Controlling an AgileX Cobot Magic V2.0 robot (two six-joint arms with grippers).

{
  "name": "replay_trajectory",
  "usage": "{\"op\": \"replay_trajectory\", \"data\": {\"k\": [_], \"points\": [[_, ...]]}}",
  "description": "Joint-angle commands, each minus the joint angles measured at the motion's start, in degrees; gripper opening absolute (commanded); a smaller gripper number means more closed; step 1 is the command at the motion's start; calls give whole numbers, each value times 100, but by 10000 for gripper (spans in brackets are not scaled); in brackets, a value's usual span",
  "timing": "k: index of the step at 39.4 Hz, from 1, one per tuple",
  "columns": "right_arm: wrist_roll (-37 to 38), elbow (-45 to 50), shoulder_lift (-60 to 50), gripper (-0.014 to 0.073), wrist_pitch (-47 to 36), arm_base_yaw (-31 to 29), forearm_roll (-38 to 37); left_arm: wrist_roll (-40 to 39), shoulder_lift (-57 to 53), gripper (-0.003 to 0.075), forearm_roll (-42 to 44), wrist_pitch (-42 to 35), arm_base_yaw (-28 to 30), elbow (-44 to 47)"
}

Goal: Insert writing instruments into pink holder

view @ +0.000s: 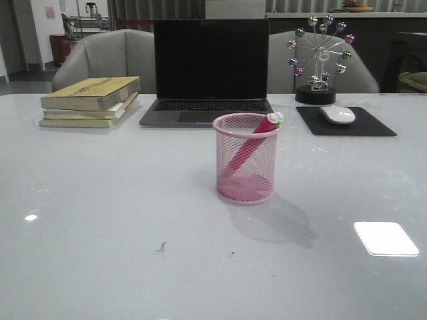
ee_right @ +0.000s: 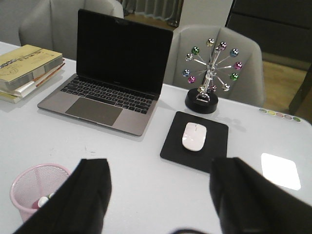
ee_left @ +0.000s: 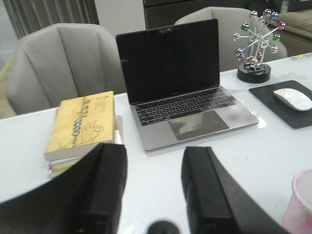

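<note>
The pink holder stands upright in the middle of the table. A pink marker leans inside it, its pale end poking over the rim at the right, with a bit of green beside that end. No separate green marker shows clearly. Neither gripper appears in the front view. In the left wrist view my left gripper is open and empty above the table, and the holder is at the frame's edge. My right gripper is wide open and empty, with the holder beside one finger.
Behind the holder is an open laptop. A stack of books lies at the back left. A white mouse on a black pad and a ferris-wheel ornament are at the back right. Grey chairs stand behind the table.
</note>
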Motion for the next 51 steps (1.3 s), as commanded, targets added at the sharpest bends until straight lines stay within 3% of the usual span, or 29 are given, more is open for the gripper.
{"op": "replay_trajectory", "data": {"k": [1, 9, 16, 23, 38, 44, 51], "points": [[-49, 214, -772, 542, -432, -35, -138, -37, -866, 353, 63, -566, 149, 438], [-49, 843, -2143, 542, -65, -35, -138, -37, -2359, 353, 39, -363, 383, 1490], [-49, 1280, -2759, 542, 665, -35, -138, -37, -3422, 353, 2, 120, 454, 2067], [-44, 1662, -3151, 542, 846, -35, -132, -53, -4212, 353, -26, 468, 563, 2539], [-44, 2470, -4152, 542, 1278, -35, -137, -74, -5182, 353, -101, 843, 649, 2789], [-69, 2834, -4276, 542, 578, -35, -309, -74, -5182, 353, -110, 613, 649, 2891], [-69, 2982, -4173, 542, 316, -17, -328, -74, -5182, 353, -110, -423, 649, 3329]]}}
